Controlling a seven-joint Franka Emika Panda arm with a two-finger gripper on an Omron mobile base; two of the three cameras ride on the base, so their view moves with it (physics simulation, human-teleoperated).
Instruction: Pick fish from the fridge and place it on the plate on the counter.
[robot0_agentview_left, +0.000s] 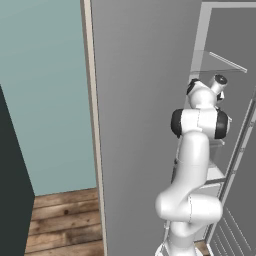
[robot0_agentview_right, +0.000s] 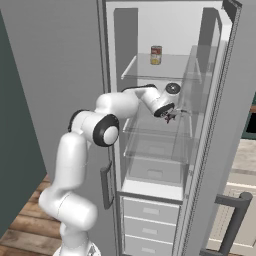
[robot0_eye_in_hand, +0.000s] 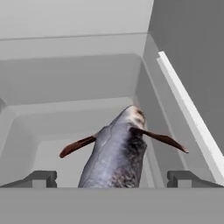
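The room has a pale teal wall (robot0_agentview_left: 45, 95) filling the upper left of the left base view, with brown wooden floor planks (robot0_agentview_left: 65, 222) below it at the lower left. The fridge (robot0_agentview_right: 55, 65) is a tall, flat-sided grey box; its smooth grey side takes the middle of the left base view, and in the right base view its door (robot0_agentview_right: 225, 140) stands swung wide at the right, showing a pale interior. Clear glass shelves (robot0_agentview_right: 150, 150) cross the middle of that view, thin and see-through, and white drawers (robot0_agentview_right: 150, 212) with flat fronts sit at the lower centre. A small can (robot0_agentview_right: 156, 55) with a red and pale label stands upright on the top shelf, upper centre. At the lower right edge, a strip of the beige counter (robot0_agentview_right: 246, 157) lies over cream cabinets (robot0_agentview_right: 240, 215).

The white arm reaches into the fridge at mid height. The gripper (robot0_eye_in_hand: 112, 178) has its jaws spread wide, the two dark fingertips (robot0_eye_in_hand: 41, 178) apart at the bottom of the hand view. Between them, in the lower centre, lies the fish (robot0_eye_in_hand: 116, 153): mottled dark grey body, slim and tapering, with thin reddish-brown fins out to each side. Neither fingertip touches it.
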